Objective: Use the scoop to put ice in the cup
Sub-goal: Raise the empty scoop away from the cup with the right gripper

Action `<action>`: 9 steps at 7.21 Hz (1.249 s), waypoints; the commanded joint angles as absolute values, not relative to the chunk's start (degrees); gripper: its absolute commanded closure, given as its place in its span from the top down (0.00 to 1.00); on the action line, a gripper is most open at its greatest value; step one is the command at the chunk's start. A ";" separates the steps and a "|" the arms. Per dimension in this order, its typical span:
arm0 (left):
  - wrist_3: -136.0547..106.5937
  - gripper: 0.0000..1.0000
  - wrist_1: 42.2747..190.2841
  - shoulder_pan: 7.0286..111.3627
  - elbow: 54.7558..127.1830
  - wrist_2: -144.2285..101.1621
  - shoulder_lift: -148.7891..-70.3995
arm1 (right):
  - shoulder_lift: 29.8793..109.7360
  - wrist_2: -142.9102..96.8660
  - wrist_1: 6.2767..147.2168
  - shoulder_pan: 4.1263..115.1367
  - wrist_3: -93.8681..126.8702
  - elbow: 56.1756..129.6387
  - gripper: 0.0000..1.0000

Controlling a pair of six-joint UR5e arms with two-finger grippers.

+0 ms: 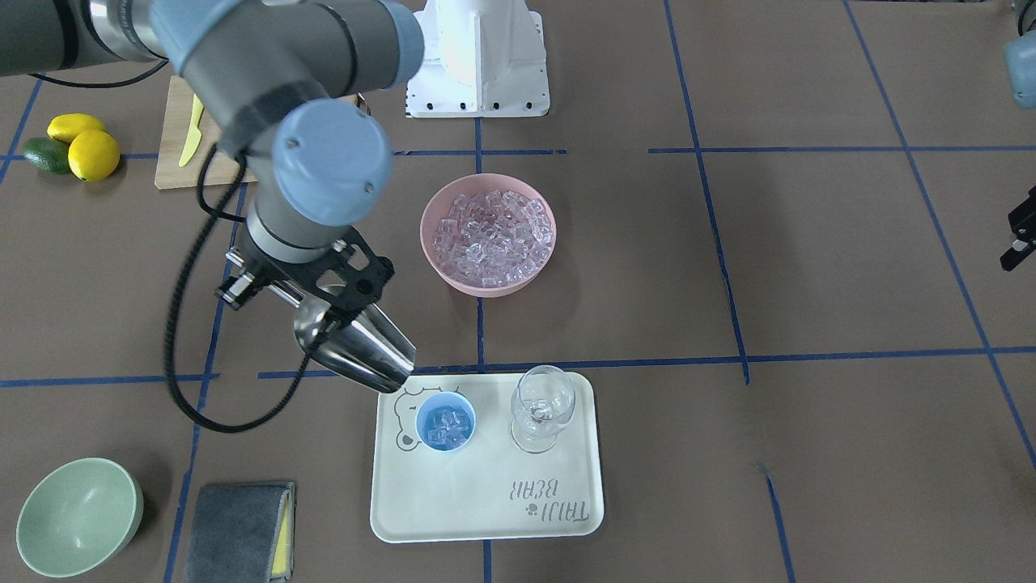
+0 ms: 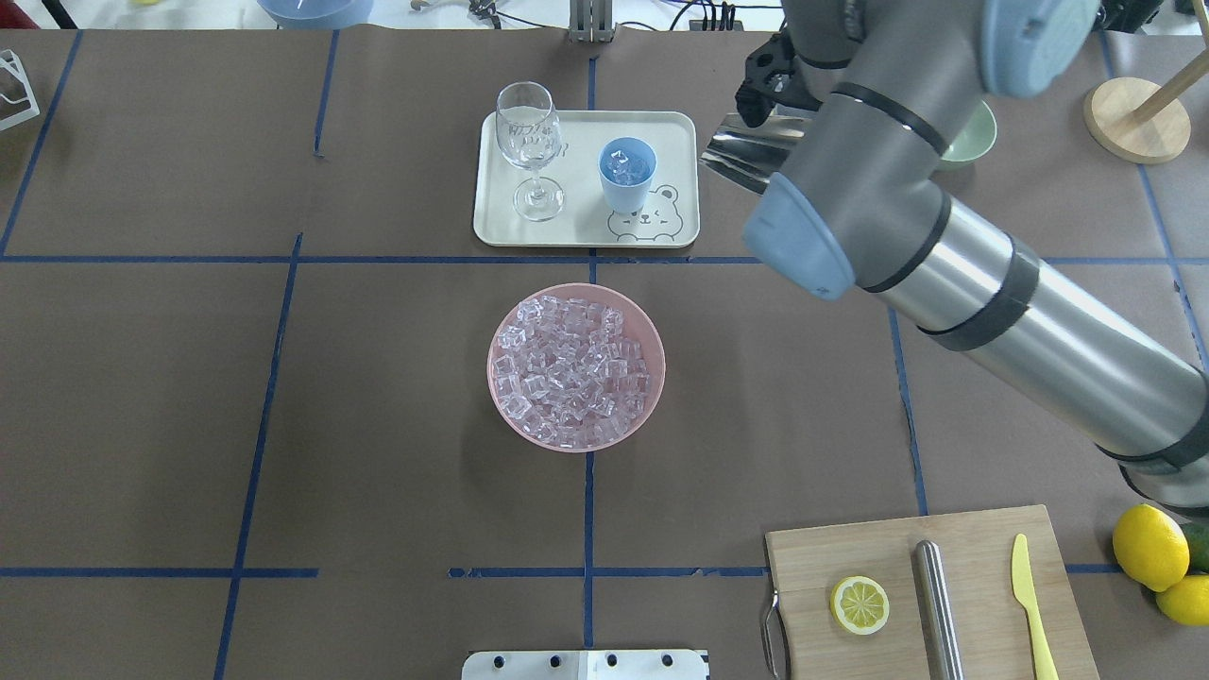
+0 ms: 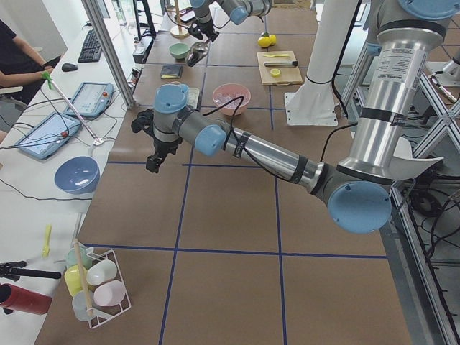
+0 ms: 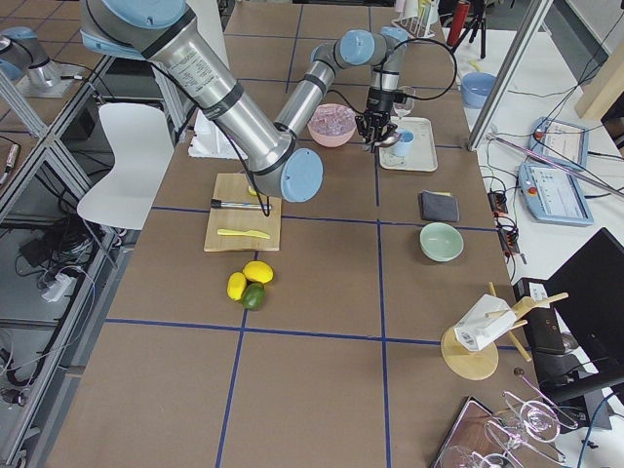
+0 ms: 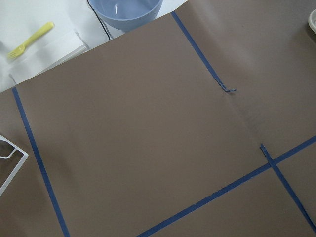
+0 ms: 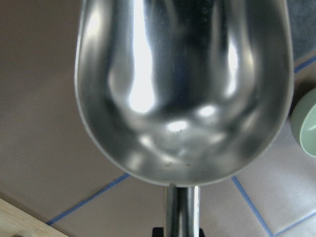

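My right gripper (image 1: 322, 309) is shut on the thin handle of the steel scoop (image 1: 363, 350). The scoop's mouth tilts down over the tray's corner, just beside the light-blue cup (image 1: 445, 422). In the right wrist view the scoop (image 6: 182, 84) has an empty trough. A few cubes of ice (image 1: 446, 427) lie in the cup (image 2: 627, 175). A heap of ice (image 1: 490, 236) fills the pink bowl (image 2: 503, 406) at mid-table. My left gripper (image 1: 1018, 243) hangs far off over bare table, and it is open.
The cup shares a pale tray (image 1: 486, 510) with a clear wine glass (image 1: 542, 409). A green bowl (image 1: 77, 518) and grey cloth (image 1: 243, 530) lie past the tray. A cutting board (image 2: 982, 538) holds a steel cylinder (image 2: 940, 604), knife and lemon slice, with lemons (image 1: 85, 146) nearby.
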State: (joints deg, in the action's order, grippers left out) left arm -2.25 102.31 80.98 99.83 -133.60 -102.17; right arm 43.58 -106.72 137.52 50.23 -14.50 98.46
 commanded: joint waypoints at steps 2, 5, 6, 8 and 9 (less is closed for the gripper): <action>-2.20 1.00 102.39 81.47 100.45 -133.59 -102.22 | 57.42 -107.22 136.68 59.91 -8.46 112.18 0.00; -2.20 1.00 102.39 82.35 101.25 -133.59 -102.22 | 62.40 -111.08 127.35 61.17 -6.51 107.94 0.00; -2.20 1.00 102.39 82.44 101.25 -133.59 -102.22 | 65.01 -116.05 126.92 61.35 0.72 108.71 0.00; -2.20 1.00 102.39 82.44 101.25 -133.51 -102.39 | 73.52 -121.97 121.59 61.35 13.39 113.10 0.00; -2.20 1.00 102.39 82.35 101.16 -133.24 -102.65 | 81.74 -125.47 113.46 61.35 18.32 115.29 0.00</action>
State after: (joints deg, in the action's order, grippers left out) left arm -2.20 102.39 82.41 101.23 -133.46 -102.41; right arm 73.70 -121.51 120.86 61.32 11.79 112.86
